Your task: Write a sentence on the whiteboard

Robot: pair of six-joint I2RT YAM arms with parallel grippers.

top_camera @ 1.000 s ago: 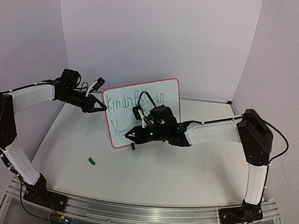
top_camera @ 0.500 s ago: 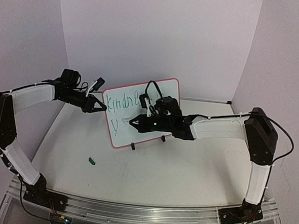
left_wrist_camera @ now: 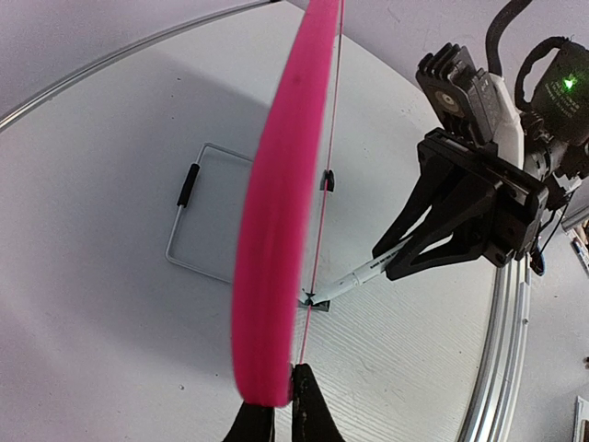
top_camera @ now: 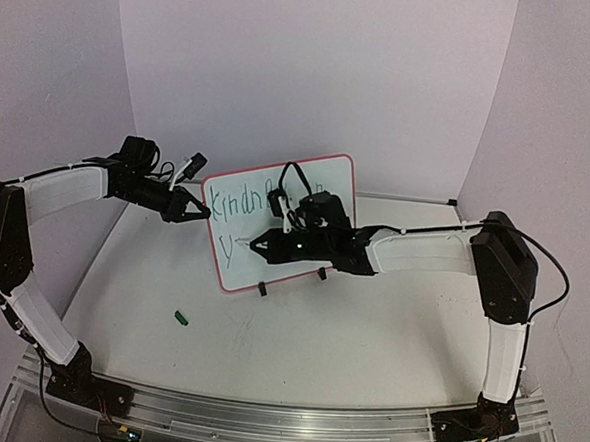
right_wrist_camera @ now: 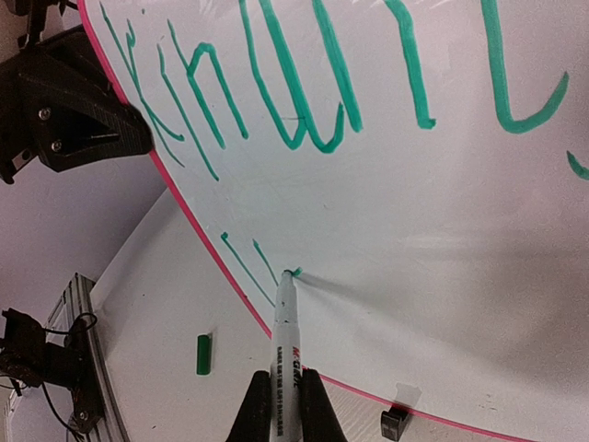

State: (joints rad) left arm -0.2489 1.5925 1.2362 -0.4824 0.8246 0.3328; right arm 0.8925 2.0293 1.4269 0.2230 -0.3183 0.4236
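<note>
Top view high, looking down; wrist views close, sharing whiteboard.

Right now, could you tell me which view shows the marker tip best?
The right wrist view: the marker tip is close-up, touching the whiteboard. The left wrist view shows it small, edge-on; the top view barely resolves it.

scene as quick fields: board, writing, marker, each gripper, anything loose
whiteboard: upright on the table, red frame
writing: green, one row, plus a few strokes of a second row
marker: tip on the board at the second row
left gripper: shut on the board's left edge
right gripper: shut on the marker
loose: small green cap on the table, in front of the board
</note>
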